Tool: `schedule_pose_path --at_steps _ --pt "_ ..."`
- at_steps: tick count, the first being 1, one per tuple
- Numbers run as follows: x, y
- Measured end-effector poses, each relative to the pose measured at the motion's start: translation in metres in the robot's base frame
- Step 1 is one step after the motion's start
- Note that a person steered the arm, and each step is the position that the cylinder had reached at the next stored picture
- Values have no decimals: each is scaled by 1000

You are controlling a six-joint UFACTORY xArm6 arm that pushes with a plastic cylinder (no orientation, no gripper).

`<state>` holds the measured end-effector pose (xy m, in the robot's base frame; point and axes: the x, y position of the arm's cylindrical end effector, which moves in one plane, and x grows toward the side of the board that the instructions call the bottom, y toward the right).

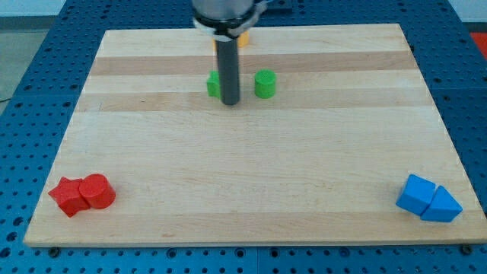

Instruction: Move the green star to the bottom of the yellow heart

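Observation:
My tip (230,102) rests on the wooden board near the view's top centre. A green block (214,85), partly hidden behind the rod, sits just to the tip's left and touches the rod; its shape cannot be made out. A green cylinder (265,84) stands a little to the tip's right, apart from it. A yellow-orange block (243,39) shows only as a sliver behind the arm above the tip; its shape is hidden.
A red star (68,196) and a red cylinder (97,191) touch each other at the bottom left. A blue cube-like block (418,194) and a blue triangular block (442,205) touch at the bottom right. The board's edge (243,242) runs along the bottom.

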<state>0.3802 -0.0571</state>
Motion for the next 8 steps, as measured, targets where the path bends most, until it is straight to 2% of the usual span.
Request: schedule_pose_path --at_steps 1,2,3,4,5,6,7,8 --pt "-51 -12" --pt "-46 -15" --pt "-23 -68" --pt "-49 -95" --pt "-83 -45" --pt "-87 -37" --pt "-58 -58" --pt "-52 -64"
